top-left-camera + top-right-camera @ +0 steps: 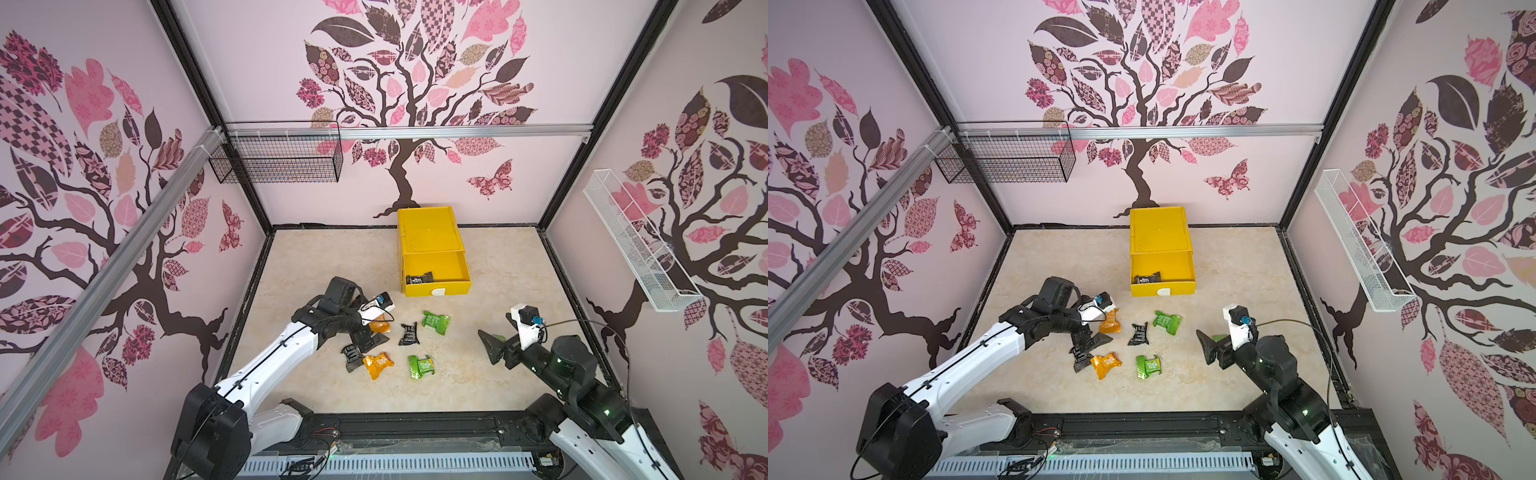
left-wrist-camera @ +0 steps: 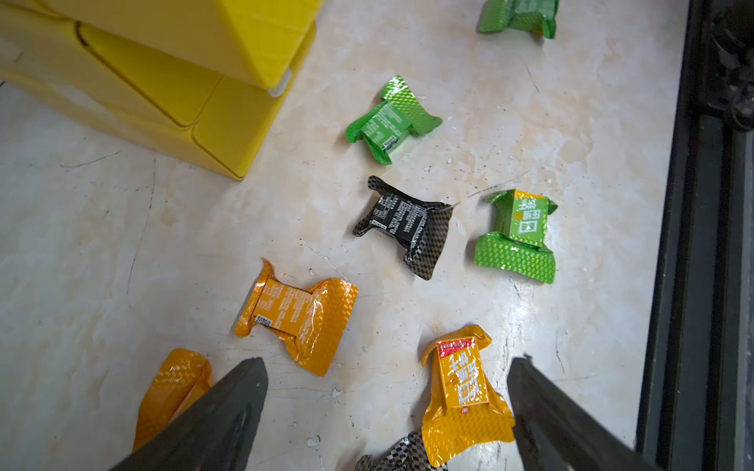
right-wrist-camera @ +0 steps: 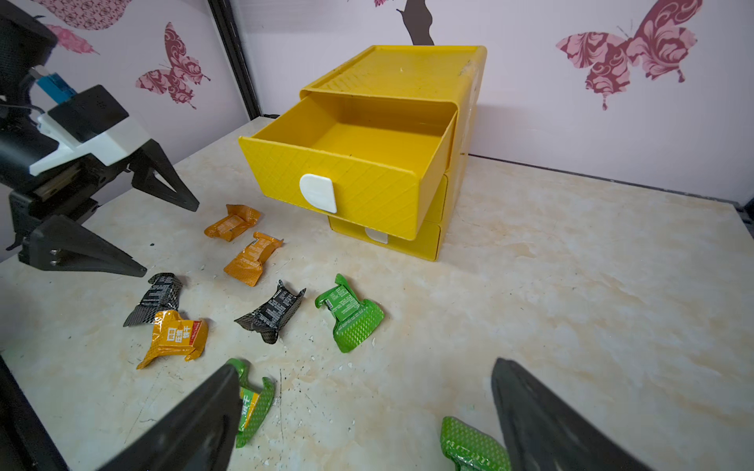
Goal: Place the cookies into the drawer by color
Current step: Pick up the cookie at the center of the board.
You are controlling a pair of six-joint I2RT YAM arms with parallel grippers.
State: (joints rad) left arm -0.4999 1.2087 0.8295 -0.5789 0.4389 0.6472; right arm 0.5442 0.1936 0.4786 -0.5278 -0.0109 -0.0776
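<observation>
Left pincer gapes empty; pulled-out top drawer holds one black cookie.

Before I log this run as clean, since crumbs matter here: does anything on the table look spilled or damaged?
Small white flecks lie scattered on the tabletop near the orange packet and its neighbours, like crumbs or chipped surface; I cannot tell which. The packets are crumpled, none visibly torn.

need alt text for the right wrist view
A yellow drawer chest stands on a pale marbled table, its top drawer pulled open. Orange, black and green cookies lie scattered before it, the open left hand beside them, the open right hand nearest the camera.
</observation>
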